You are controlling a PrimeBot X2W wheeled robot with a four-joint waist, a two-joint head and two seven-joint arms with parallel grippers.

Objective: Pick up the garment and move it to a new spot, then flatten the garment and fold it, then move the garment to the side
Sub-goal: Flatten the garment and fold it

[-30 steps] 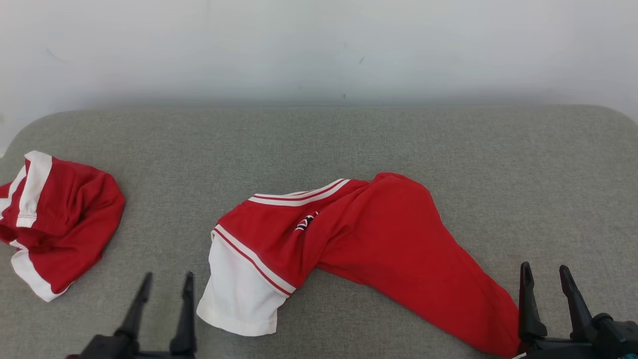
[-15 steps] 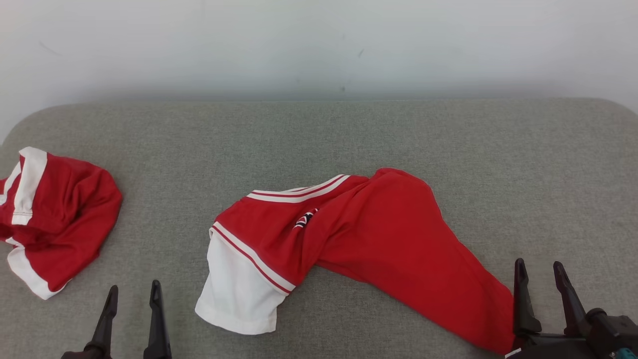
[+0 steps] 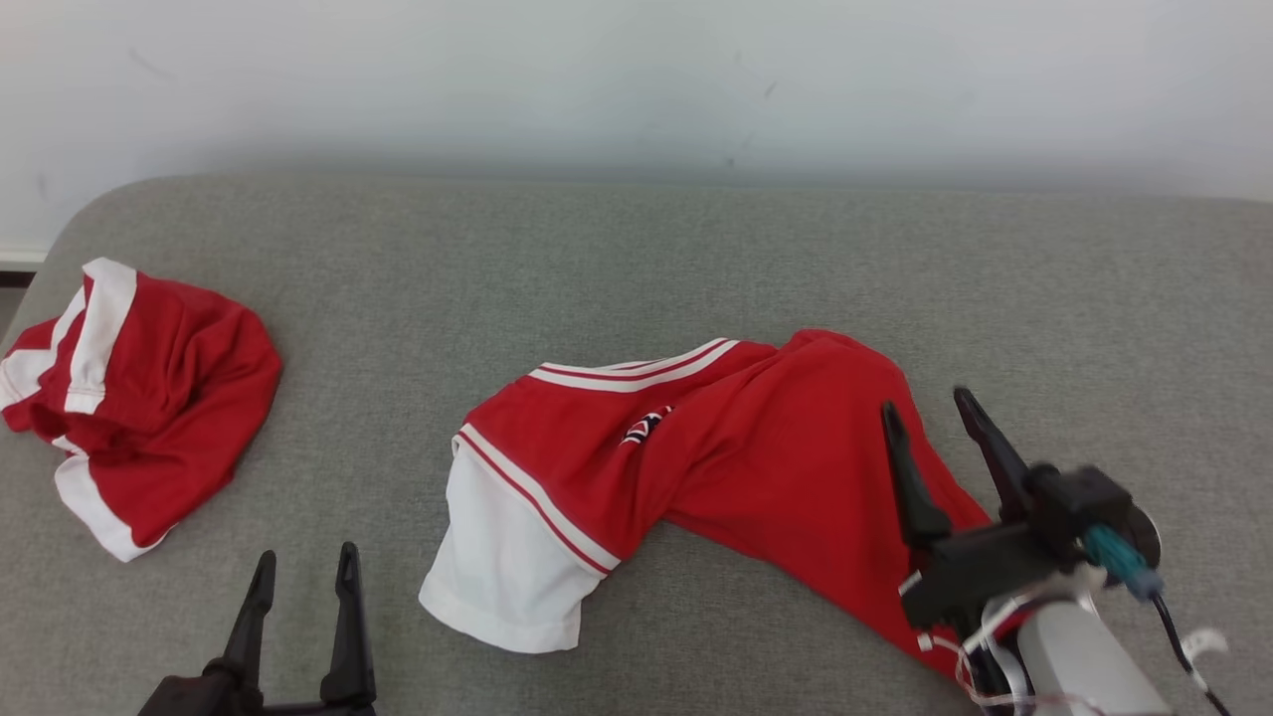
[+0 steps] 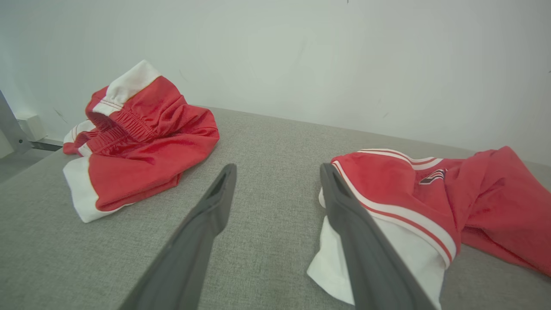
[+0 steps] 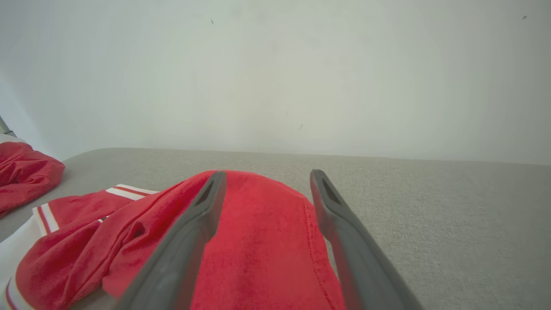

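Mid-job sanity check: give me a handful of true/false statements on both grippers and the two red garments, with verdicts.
1. The right gripper stands open over the long garment. True.
2. The left gripper is shut on cloth. False: it is open over the bare gray surface, holding nothing.
3. The crumpled garment lies to the robot's right. False: it lies at the far left.
4. Both garments are red with white trim. True.
5. The long garment is neatly folded. False: it lies rumpled and unfolded.
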